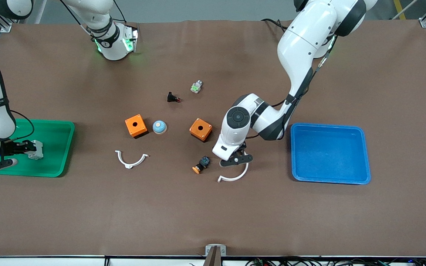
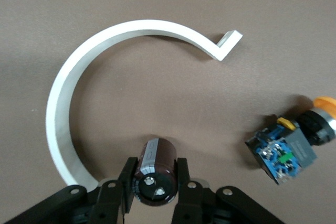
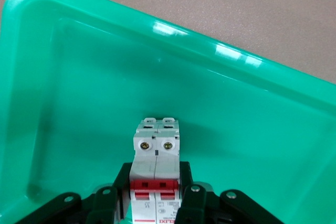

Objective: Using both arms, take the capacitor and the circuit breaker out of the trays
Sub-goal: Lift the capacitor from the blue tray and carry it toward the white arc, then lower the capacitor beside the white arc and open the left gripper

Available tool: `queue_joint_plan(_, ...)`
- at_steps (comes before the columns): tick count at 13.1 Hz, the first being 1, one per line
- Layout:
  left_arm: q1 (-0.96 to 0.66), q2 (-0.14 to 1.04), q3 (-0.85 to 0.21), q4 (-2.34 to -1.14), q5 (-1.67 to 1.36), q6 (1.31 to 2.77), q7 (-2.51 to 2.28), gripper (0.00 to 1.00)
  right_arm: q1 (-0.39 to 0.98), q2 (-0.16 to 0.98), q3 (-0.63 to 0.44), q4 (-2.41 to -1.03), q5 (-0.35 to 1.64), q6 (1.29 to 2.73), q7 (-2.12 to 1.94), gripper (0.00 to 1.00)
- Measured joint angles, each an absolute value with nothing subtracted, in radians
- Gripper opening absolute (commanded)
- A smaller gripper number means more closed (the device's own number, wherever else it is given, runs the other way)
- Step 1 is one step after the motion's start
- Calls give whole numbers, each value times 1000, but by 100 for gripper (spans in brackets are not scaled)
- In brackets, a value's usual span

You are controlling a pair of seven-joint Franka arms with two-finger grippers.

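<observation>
Brown matting covers the bench [image 1: 213, 214]. Nearest the front camera lies a white curved bracket [image 1: 234, 176], and the left claw [image 1: 236, 159] sits low over its inner arc, clamped on the capacitor [image 2: 155, 170]. In the front view the capacitor is hidden under the claw; the left wrist view shows it as a dark stubby cylinder with its terminal end facing the camera and its long axis running out between the fingers [image 2: 127, 178]. Just beside it lies an orange-capped push button [image 1: 201, 165] with a blue-and-black body.

A second white bracket [image 1: 131, 160] lies toward the right arm's end. The green tray [image 1: 63, 147] holds the breaker [image 1: 36, 150], gripped by the right claw [image 1: 28, 147], whose fingers are closed on its sides. Its red levers are fully visible in the right wrist view, and its long axis runs out from the claw toward the tray's middle. The blue tray [image 1: 361, 155] stands at the left arm's end.

Farther off are two orange boxes [image 1: 136, 125] [image 1: 200, 129] with a pale blue dome [image 1: 159, 127] between them, then a black red-tipped part [image 1: 173, 98] and a small white-and-green component [image 1: 196, 87].
</observation>
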State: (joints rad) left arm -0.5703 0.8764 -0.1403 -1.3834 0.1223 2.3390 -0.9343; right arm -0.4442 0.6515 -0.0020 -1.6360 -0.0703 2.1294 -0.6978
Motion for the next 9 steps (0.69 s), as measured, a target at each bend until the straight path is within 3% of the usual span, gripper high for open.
queue_joint_plan(1,-570,883,-137,-1381,122,2345,-934,100,-444,649,-1,-1632,-70,2121,-698,25)
queue_joint_plan(5,-568,876,-133,-1349,135,2344,-934,100,-437,597,10,-1548,-72,1944,-697,23)
queue_joint_plan(9,-532,754,-101,-1315,142,2170,-904,100,-381,510,20,-1468,-72,1785,-613,22)
